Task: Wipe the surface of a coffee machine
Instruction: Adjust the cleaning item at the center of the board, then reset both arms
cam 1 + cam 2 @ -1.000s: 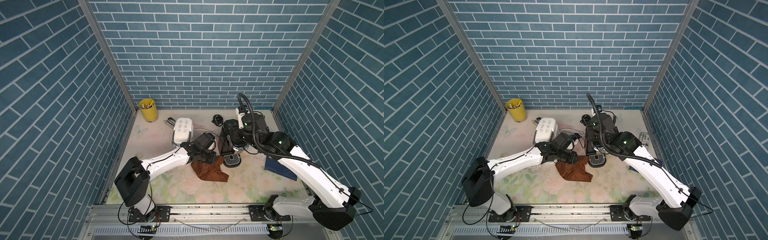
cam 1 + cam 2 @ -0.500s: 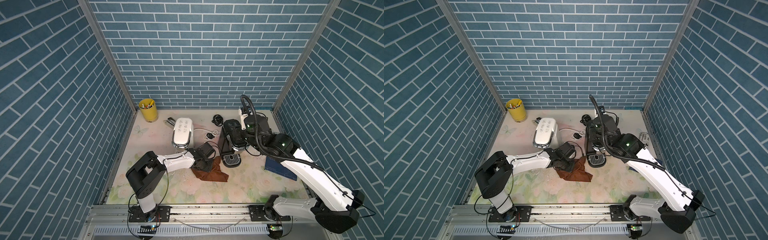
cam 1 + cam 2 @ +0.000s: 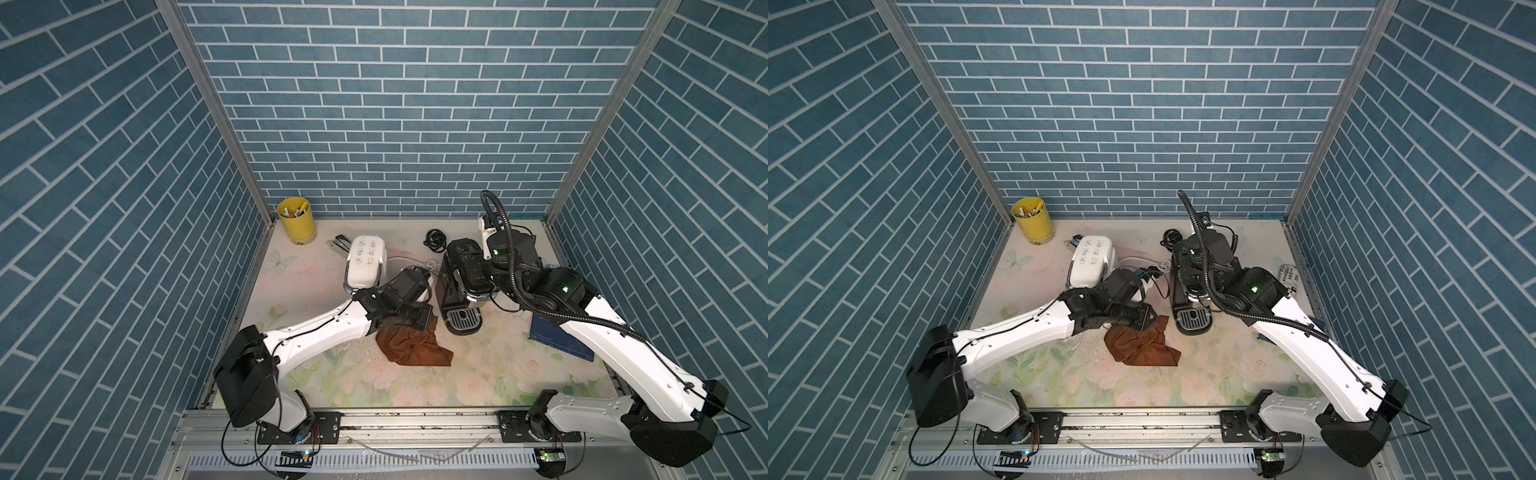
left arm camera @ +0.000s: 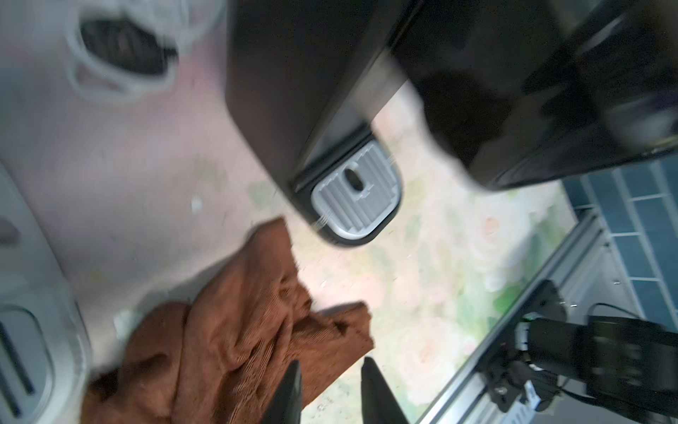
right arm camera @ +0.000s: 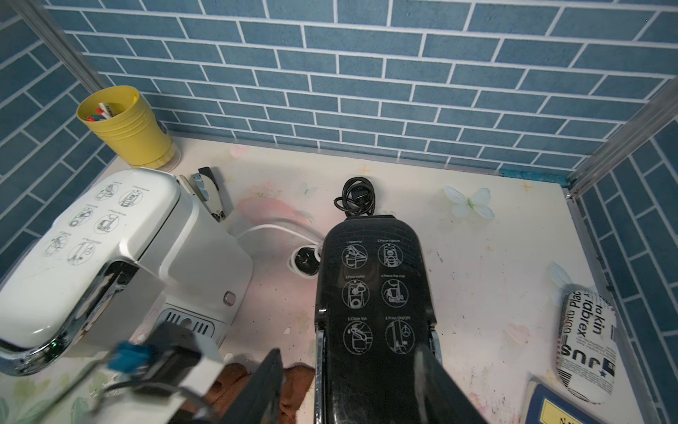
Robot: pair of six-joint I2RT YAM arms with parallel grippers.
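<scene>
Left claw (image 4: 331,369): tips narrowly parted, gripping nothing.
Brown cloth (image 3: 415,347): crumpled on the table (image 3: 478,374), its edge under the left claw's tips, just beside the black coffee machine (image 5: 370,279) and its drip tray (image 4: 354,198).
Right claw (image 5: 348,354): straddles the machine's top; cannot tell if clamped.

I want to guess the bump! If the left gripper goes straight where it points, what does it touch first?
Most likely the brown cloth. The left gripper points down at its crumpled edge, with the table just beneath. Depth is hard to judge.
</scene>
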